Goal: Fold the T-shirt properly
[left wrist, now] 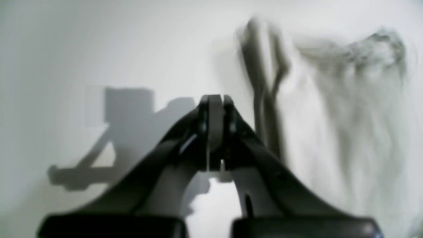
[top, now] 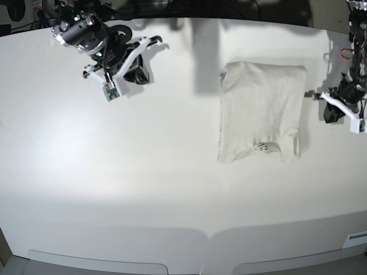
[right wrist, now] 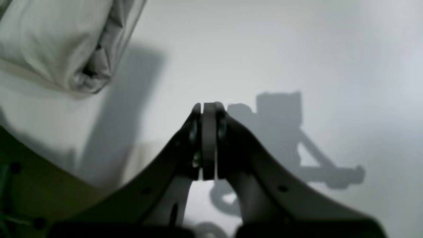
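The pale off-white T-shirt (top: 261,109) lies folded into a tall rectangle on the white table (top: 143,172), right of centre, neckline with its dark label (top: 264,147) toward the front. My left gripper (top: 314,94) is shut and empty, just off the shirt's right edge. In the left wrist view the left gripper (left wrist: 214,99) has its jaws together and the blurred shirt (left wrist: 347,125) is to its right. My right gripper (top: 156,41) is shut and empty at the back left, far from the shirt. In the right wrist view the right gripper (right wrist: 209,107) is shut and a fold of the shirt (right wrist: 56,43) shows top left.
An orange-red part (top: 346,54) sits by the left arm at the far right edge. Dark cables and gear (top: 172,7) run along the table's back edge. The table's front edge (top: 206,234) curves along the bottom.
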Controlling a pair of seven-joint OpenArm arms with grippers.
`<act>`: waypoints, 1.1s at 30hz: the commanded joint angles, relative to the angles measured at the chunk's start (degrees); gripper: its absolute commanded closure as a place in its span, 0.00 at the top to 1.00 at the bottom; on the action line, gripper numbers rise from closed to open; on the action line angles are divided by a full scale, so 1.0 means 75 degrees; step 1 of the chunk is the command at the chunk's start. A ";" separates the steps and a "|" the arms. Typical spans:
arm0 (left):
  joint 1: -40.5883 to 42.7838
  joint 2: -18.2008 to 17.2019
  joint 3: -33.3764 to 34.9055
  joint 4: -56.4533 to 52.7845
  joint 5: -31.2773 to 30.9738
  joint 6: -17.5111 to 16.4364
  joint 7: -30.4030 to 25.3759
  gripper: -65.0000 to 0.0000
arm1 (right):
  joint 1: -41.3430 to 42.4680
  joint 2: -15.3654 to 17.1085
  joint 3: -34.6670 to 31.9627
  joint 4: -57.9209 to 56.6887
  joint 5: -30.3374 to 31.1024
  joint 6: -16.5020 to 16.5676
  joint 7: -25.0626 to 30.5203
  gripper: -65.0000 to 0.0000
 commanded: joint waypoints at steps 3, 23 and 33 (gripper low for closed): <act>0.0726 -0.0154 -0.0079 0.1046 0.0265 0.0335 -0.0195 0.00 | -0.0335 0.0003 0.0659 0.0618 0.0743 0.0040 -0.0015 0.00; 0.4704 0.1973 -0.3031 0.2229 0.0192 -0.0886 -0.0624 0.00 | -0.2378 0.0128 0.3684 0.1128 0.3552 0.0040 -0.1862 0.00; 0.5595 0.2448 -0.3270 0.2212 0.0070 -0.1413 -0.0632 0.00 | -0.3118 0.0128 0.3870 0.1064 0.3363 0.0040 -0.2553 0.00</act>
